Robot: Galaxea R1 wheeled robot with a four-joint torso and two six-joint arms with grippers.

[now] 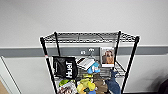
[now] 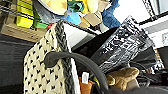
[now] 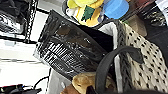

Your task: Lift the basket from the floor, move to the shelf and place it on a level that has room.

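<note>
Cream woven basket [image 2: 45, 72] is hanging beside the black wire shelf [image 1: 87, 37]; its loose bag could snag. Both claws are gripping.

An office-like room: plain white wall [image 1: 82, 15] with grey trunking strip [image 1: 22, 51] (sockets on it).

The tall black metal wire rack [image 1: 88, 37] stands against a white wall crossed by a grey band [image 1: 22, 51]. On its middle tier a black bag with white lettering [image 1: 65, 67] hangs beside a white-framed picture in tan tones [image 1: 107, 57]. Lower down lie yellow, green and blue soft things [image 1: 86, 85]. The rectangular cream woven basket [image 2: 43, 72] is dotted with small black marks — its braided rim dark, its loop handle [image 2: 75, 61] black.
</note>
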